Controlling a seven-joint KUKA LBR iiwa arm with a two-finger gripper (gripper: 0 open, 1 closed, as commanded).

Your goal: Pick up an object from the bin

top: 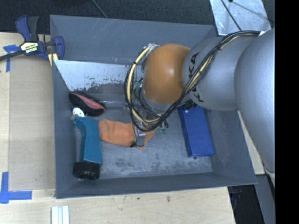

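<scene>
My gripper (139,137) reaches down under the arm's wrist into the middle of the bin. Its tip rests at the right end of a crumpled orange cloth (116,132), which lies flat on the bin floor. The wrist hides most of the gripper. To the left of the cloth lies a long blue tool (90,144) with a black round end toward the front and a white tip toward the back. A black and dark red oval thing (87,103) lies just behind that tool.
A flat blue box (196,130) lies on the right of the bin floor, close beside the arm. A bare strip of floor runs along the front wall.
</scene>
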